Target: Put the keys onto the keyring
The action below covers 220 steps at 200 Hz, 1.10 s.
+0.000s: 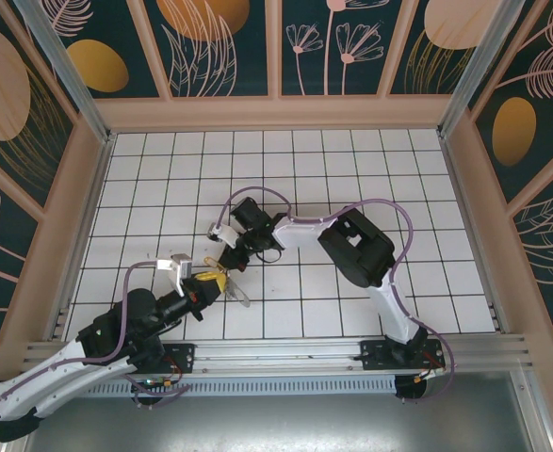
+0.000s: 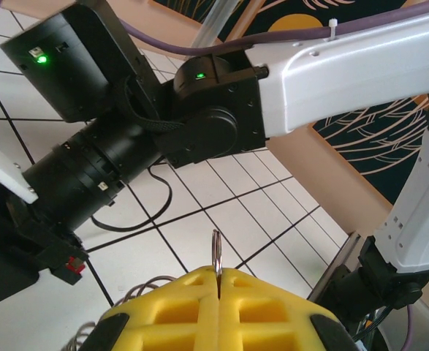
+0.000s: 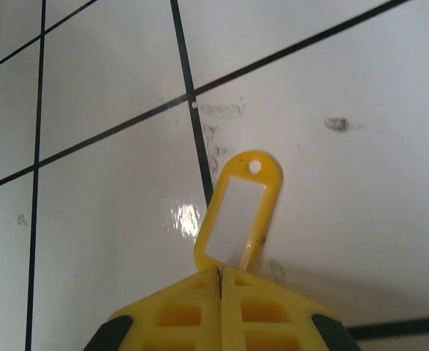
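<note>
Left wrist view showed my left gripper clamped on the ring, upright just past its tips. My right gripper pinched a yellow tag jutting ahead of it, its hole free, so I judged the threading not yet done.

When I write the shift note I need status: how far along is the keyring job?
Done: both pieces are gripped. In hand: the left hand pinches the metal ring, the right hand pinches the yellow tag. Left: the tag's hole is empty, so threading has not begun.
</note>
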Each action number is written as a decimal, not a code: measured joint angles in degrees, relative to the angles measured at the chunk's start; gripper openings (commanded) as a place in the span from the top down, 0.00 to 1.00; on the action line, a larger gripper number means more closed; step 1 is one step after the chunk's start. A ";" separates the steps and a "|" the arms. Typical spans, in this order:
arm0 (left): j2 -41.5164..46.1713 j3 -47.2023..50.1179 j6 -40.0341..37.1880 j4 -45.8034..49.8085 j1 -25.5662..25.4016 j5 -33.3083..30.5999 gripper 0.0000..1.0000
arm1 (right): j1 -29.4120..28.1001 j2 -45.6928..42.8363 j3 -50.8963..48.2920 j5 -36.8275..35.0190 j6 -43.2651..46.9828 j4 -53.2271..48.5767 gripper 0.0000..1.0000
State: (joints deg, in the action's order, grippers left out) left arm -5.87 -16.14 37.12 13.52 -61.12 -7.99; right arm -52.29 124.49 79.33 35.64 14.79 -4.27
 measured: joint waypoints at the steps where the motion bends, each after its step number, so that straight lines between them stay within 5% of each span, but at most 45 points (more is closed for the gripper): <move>1: 0.00 -0.02 0.00 0.00 0.00 0.00 1.00 | 0.02 -0.11 -0.13 0.00 -0.02 0.00 1.00; 131: -4.87 -0.04 -4.52 -1.40 0.00 -0.07 1.00 | 4.68 -31.80 -35.36 -9.94 -11.21 -0.31 1.00; 220: -9.57 -1.03 -8.48 -3.39 0.00 -1.11 1.00 | 5.29 -32.76 -36.83 -14.27 -14.80 1.27 1.00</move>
State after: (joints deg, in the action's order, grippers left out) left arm -15.44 -17.17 28.64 10.13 -61.12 -9.10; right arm -47.00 91.72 42.50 21.37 -0.01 -3.01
